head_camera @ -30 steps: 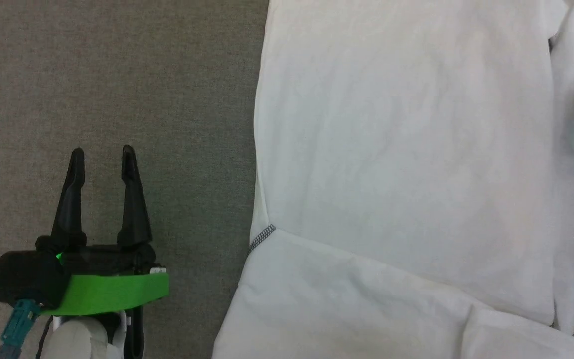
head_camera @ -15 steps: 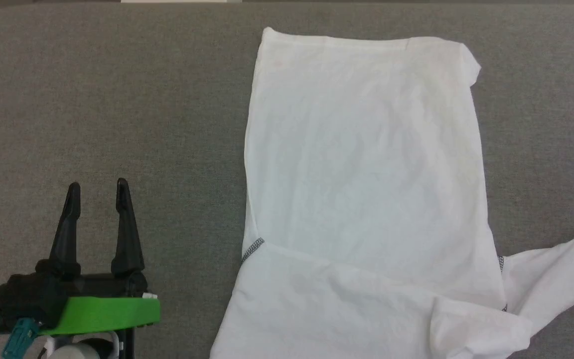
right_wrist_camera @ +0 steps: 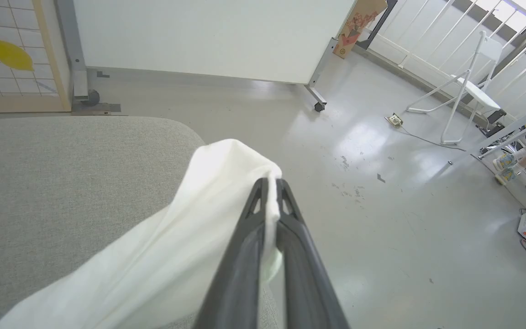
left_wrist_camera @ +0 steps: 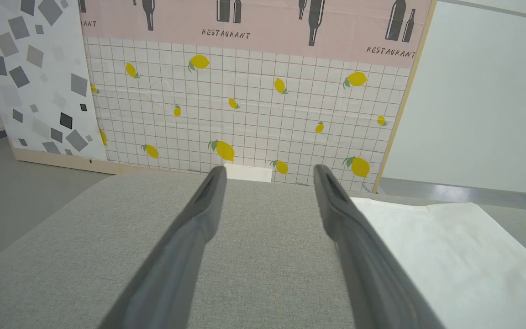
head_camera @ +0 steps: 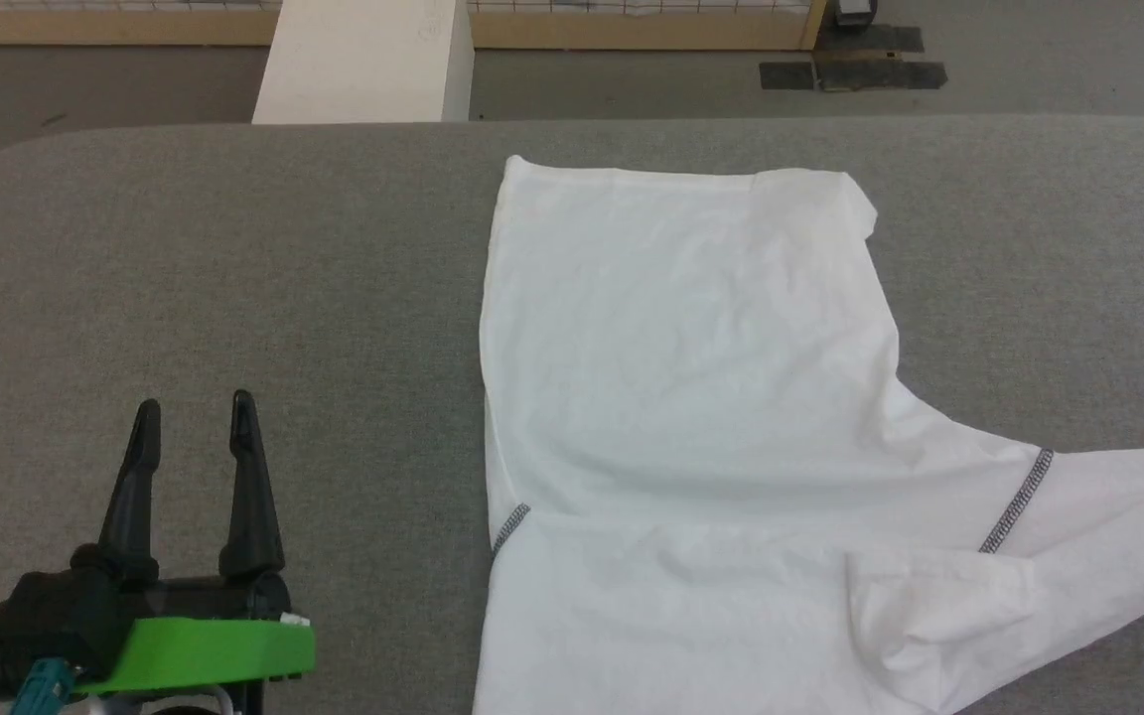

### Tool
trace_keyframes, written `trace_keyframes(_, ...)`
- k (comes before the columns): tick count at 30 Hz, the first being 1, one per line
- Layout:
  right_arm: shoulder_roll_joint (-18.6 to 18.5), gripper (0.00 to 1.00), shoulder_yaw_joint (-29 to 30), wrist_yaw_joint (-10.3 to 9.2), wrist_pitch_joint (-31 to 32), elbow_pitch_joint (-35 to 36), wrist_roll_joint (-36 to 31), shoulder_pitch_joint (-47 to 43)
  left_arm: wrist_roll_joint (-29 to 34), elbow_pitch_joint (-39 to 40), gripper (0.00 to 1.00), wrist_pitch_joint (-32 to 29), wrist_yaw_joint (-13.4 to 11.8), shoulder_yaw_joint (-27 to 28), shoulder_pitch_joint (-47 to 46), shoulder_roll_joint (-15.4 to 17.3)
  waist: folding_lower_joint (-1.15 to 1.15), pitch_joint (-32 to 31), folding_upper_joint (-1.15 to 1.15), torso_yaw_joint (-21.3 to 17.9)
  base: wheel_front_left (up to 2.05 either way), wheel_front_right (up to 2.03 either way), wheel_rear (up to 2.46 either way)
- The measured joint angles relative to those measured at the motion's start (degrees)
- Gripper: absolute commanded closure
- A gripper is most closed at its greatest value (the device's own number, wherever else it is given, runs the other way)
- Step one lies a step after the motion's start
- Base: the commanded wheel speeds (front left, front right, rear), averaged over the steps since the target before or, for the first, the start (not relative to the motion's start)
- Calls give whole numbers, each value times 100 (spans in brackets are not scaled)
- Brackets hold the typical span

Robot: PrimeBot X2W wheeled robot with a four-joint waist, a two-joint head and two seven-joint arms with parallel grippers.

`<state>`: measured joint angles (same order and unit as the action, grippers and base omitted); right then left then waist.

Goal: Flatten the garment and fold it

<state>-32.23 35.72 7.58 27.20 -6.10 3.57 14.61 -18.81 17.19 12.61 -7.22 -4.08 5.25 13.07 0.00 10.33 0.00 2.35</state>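
The white garment (head_camera: 691, 397) lies spread on the grey table (head_camera: 234, 258), its body flat and one sleeve with a grey-speckled seam running off toward the right edge of the head view. My left gripper (head_camera: 193, 409) stands open over bare table, well left of the garment (left_wrist_camera: 450, 256), nothing between its fingers (left_wrist_camera: 199, 219). In the right wrist view my right gripper (right_wrist_camera: 270, 183) is shut on a fold of the garment (right_wrist_camera: 190, 228), holding it out past the table's right end above the floor.
A white box (head_camera: 363, 60) stands on the floor behind the table's far edge. A lemon-patterned panel (left_wrist_camera: 244, 105) and a white board (right_wrist_camera: 208, 32) lie beyond. A folding chair (right_wrist_camera: 468, 91) and a person's legs (right_wrist_camera: 523, 155) are far right.
The head camera has tilted up, so the table's far edge and floor now show. The sleeve has been drawn out to the right, off the body. The left gripper has risen and shifted a little.
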Motion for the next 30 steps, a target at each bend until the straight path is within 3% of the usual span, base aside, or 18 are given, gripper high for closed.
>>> trace_keyframes(5,43,100,-355,-1,1,175,218,-39,-35,20,0,-1,-47,0,78,0,0,-117,0,-56,0,0,0)
trace_keyframes(9,199,100,-1047,-1,60,594,623,-68,-41,26,0,-26,-49,-20,91,-1,0,-170,0,-94,0,0,0)
trace_keyframes(14,436,100,-2210,-1,326,1503,1111,-296,-41,44,0,-49,-66,-43,95,-2,0,-210,0,-115,0,0,0)
trace_keyframes(23,867,100,-4419,-1,855,2994,1413,-418,-82,45,0,-51,-66,-90,96,-7,0,-264,0,-26,0,0,0)
trace_keyframes(30,1257,100,-6005,0,898,2918,1619,-18,-94,25,0,-51,-68,-167,95,-14,0,-311,0,108,0,0,0)
